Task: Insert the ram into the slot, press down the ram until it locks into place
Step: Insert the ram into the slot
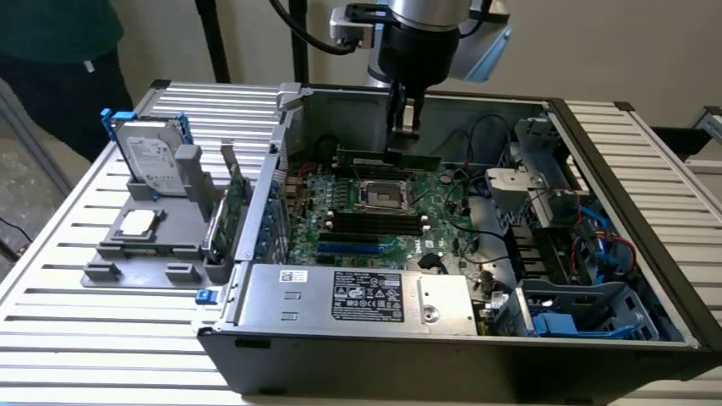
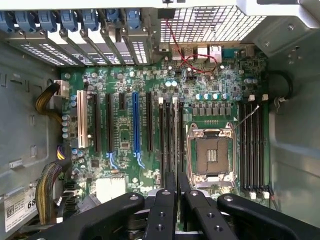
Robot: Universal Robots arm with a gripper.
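A slatted metal table (image 1: 68, 338) carries an open computer case (image 1: 631, 169) laid on its side, so the green motherboard (image 1: 434, 224) faces up and the arm can come straight down onto it. On the exterior view's left a grey holder (image 1: 118, 245) keeps spare parts, a hard drive (image 1: 152, 161) among them, upright and easy to pick. The gripper (image 1: 404, 139) hangs over the far side of the square processor socket (image 1: 381, 196), its fingers pressed together on the ram (image 1: 367, 157), pinching it mid-length so the stick stays level and on edge. From the wrist view that edge runs in line with the black slot (image 2: 174, 135), one of the parallel sockets beside the processor socket. Whether the ram already sits in it I can't make out.
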